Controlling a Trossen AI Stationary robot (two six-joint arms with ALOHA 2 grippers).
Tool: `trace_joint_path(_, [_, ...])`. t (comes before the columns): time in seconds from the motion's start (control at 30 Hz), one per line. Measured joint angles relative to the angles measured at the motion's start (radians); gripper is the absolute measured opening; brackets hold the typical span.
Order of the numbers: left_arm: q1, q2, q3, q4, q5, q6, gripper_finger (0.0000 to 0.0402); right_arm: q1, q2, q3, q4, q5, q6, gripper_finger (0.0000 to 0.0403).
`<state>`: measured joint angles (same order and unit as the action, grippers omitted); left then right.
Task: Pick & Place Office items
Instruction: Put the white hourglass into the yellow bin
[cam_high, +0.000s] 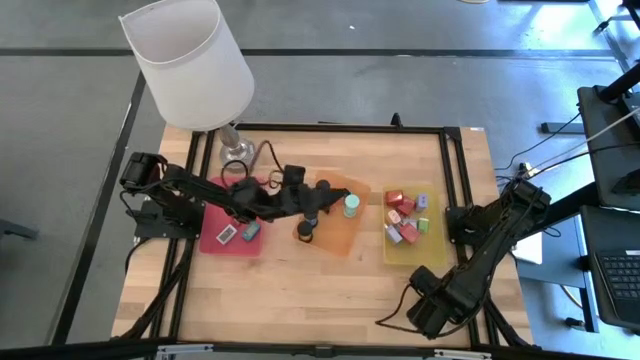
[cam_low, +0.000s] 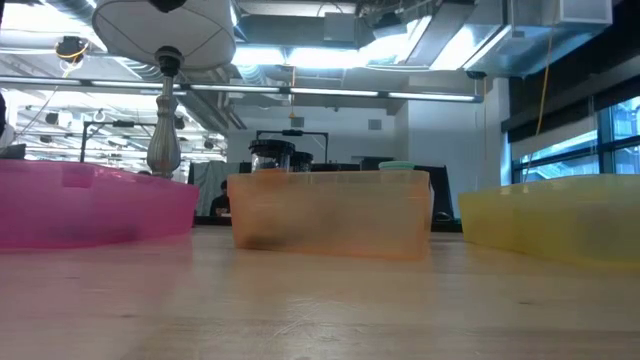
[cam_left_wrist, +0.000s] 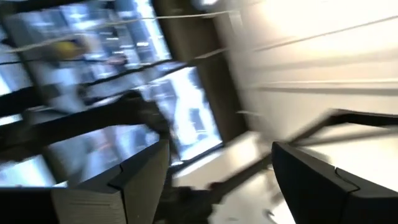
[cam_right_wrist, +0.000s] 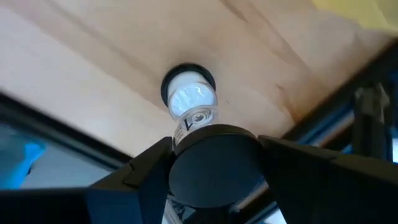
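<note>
My right gripper (cam_right_wrist: 214, 158) points down over the table's near right corner (cam_high: 428, 303). It is shut on a small bottle (cam_right_wrist: 194, 102) with a black round cap, a clear white body and a black foot. My left gripper (cam_left_wrist: 217, 180) reaches over the orange tray (cam_high: 345, 240). It is open, tipped upward toward the room, with nothing between its fingers. In the orange tray stand a teal round item (cam_high: 351, 205) and a black one (cam_high: 305, 232). Red and lavender blocks (cam_high: 405, 215) lie in the yellow tray (cam_high: 395, 255). Small flat rectangles (cam_high: 238, 232) lie in the pink tray (cam_high: 215, 245). My right gripper has the bottle's black round cap (cam_right_wrist: 214, 183) pinched between its two fingers, one on each side. The fingers come from above and point down. The bottle hangs below them, its black foot (cam_right_wrist: 188, 70) in the air above the wooden table top.
A big lamp with a white shade (cam_high: 190, 60) and a metal base (cam_high: 235, 150) stands at the far left. A black frame rail (cam_right_wrist: 323, 106) runs along the table edge beside the bottle. Bare wood (cam_high: 300, 290) lies in front of the three trays.
</note>
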<state>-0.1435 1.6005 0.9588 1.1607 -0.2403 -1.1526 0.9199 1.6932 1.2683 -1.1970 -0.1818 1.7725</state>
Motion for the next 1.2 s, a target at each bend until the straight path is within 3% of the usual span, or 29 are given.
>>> trace_joint_path(0.23, [0.025, 0.0, 0.0, 0.234, 0.172, 0.045, 0.0277, -0.094, -0.001, 0.092, -0.091, 0.144, -0.083, 0.0218])
trace_joint_path(0.37, [0.075, 0.0, 0.0, 0.268, 0.312, -0.064, 0.0277, -0.162, -0.002, 0.129, -0.143, 0.228, -0.107, 0.0217])
trace_joint_path(0.53, [0.135, 0.0, 0.0, 0.247, 0.468, -0.265, 0.0276, -0.258, -0.002, 0.175, -0.136, 0.324, -0.276, 0.0219])
trace_joint_path(0.77, [0.161, 0.0, 0.001, 0.255, 0.581, -0.343, 0.0276, -0.427, -0.002, 0.247, -0.132, 0.475, -0.55, 0.022])
trace_joint_path(1.0, [0.178, 0.0, 0.001, 0.257, 0.642, -0.363, 0.0276, -0.597, 0.0, 0.267, 0.016, 0.497, -0.825, 0.0221])
trace_joint_path(1.2, [0.179, 0.0, 0.001, 0.257, 0.641, -0.356, 0.0276, -0.712, 0.046, 0.267, 0.205, 0.407, -1.014, 0.0221])
